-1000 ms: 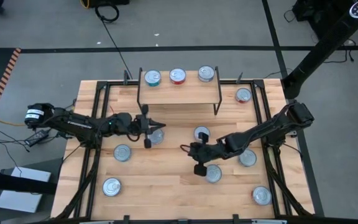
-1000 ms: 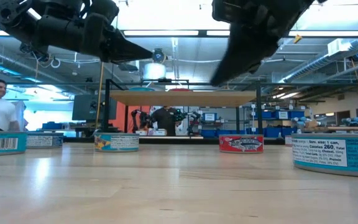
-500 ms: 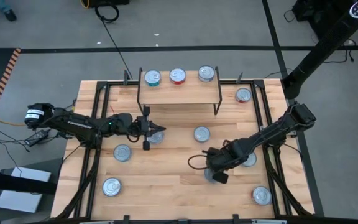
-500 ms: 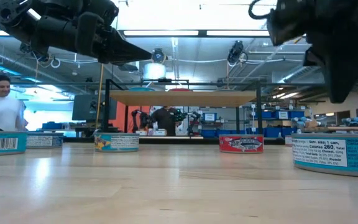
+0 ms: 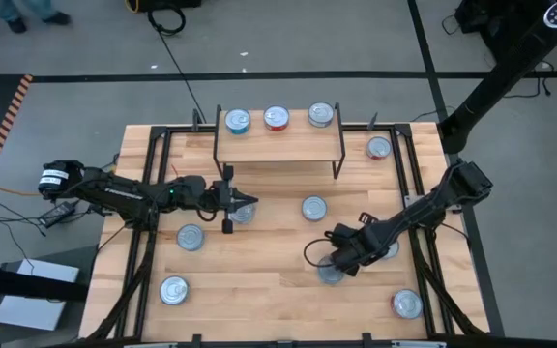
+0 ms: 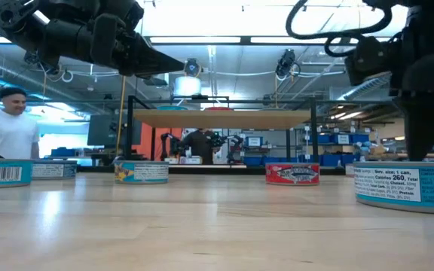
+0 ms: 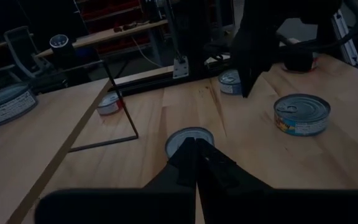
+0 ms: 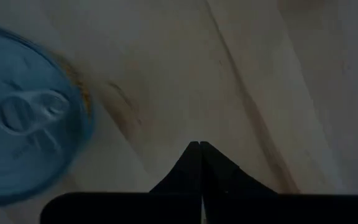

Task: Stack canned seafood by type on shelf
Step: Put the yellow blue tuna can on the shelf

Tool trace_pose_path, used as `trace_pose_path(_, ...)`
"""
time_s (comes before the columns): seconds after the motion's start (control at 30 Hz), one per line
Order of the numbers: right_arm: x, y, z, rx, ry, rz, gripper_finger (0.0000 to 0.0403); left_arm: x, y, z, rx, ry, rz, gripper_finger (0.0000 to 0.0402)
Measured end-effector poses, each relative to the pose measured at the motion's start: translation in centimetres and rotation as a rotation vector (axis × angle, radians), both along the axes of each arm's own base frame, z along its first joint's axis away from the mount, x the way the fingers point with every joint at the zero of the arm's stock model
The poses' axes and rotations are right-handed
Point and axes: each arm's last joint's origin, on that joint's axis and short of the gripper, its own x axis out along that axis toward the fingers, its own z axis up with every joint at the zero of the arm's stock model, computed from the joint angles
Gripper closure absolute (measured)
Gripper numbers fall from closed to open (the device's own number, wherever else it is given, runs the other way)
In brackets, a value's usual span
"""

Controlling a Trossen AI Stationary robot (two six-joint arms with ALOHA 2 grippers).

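A wooden tabletop (image 5: 259,290) sat on a grey workshop floor, with a person (image 6: 6,132) visible far off to the left. The shelf (image 5: 278,143) stood at the far edge carrying three tins (image 5: 277,118). Other tins lay scattered on the tabletop. The left tool (image 5: 245,203), fingers together, hovered over one tin (image 7: 188,140) near the shelf. The right tool (image 5: 335,263), fingers together, hung above bare wood beside another tin (image 5: 331,275) right of centre.
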Motion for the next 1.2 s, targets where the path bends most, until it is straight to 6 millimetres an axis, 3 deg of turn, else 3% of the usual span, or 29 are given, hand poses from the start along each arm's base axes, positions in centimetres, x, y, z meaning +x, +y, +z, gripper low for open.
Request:
trace_pose_path(0.17, -0.7, 0.8, 0.4, -0.007, 0.036, -0.005, 0.04, 0.0, 0.0, 0.0, 0.0, 0.002, 0.0, 0.0396)
trace_pose_path(0.43, -1.1, 0.4, 3.7, -0.117, 0.135, -0.096, 0.04, 0.0, 0.0, -0.1, -0.001, 0.012, 0.0, 0.0396)
trace_pose_path(0.63, -1.4, -0.4, 2.2, -0.216, 0.073, -0.157, 0.0401, -0.1, 0.0, -0.4, 0.016, 0.042, -0.003, 0.0396)
trace_pose_path(0.9, -1.4, -0.4, 0.6, -0.111, -0.202, -0.119, 0.0402, -0.1, 0.0, -0.5, 0.04, 0.053, -0.007, 0.0396)
trace_pose_path(1.03, -2.4, -0.9, 2.7, -0.047, -0.142, -0.099, 0.0402, -0.1, 0.0, -0.5, 0.053, 0.057, -0.01, 0.0396)
trace_pose_path(1.2, -3.6, -1.4, 5.9, 0.14, -0.072, -0.2, 0.04, 0.0, 0.0, -0.3, 0.075, 0.049, -0.013, 0.0396)
